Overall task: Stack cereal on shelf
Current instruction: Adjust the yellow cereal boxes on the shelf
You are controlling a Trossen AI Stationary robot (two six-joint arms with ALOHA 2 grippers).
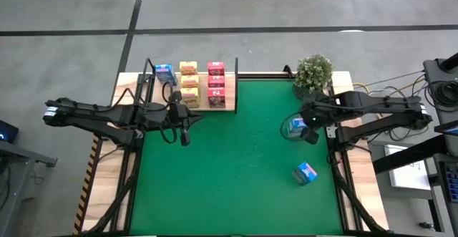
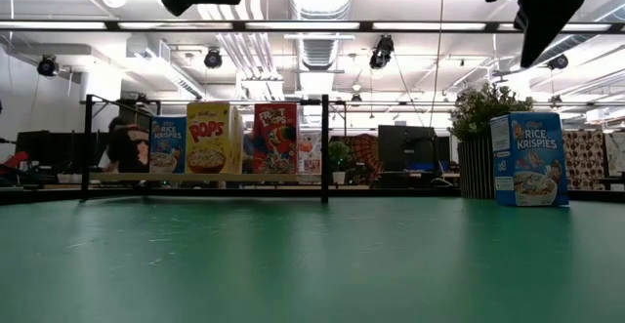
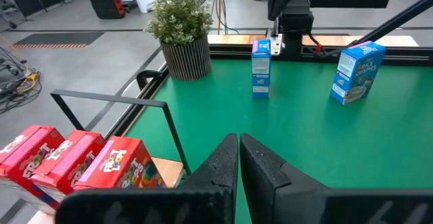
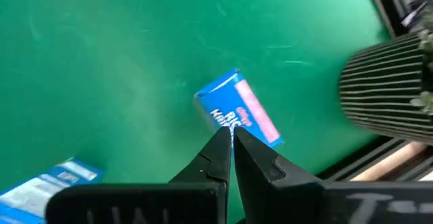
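Right gripper [image 4: 230, 137] is pinched fully closed with nothing in it, hovering right over a blue Rice Krispies box [image 4: 238, 111] near the green mat's [image 1: 236, 172] right edge. Another blue box [image 1: 305, 173] sits nearer the front right corner. Left gripper [image 3: 239, 145] is closed and empty too, by the shelf [image 1: 230, 107], where yellow boxes [image 1: 189, 83], pink boxes [image 1: 216, 82] and one blue box [image 1: 164, 73] stand at the back left corner. Potted plant [image 1: 313, 72] is at the back right.
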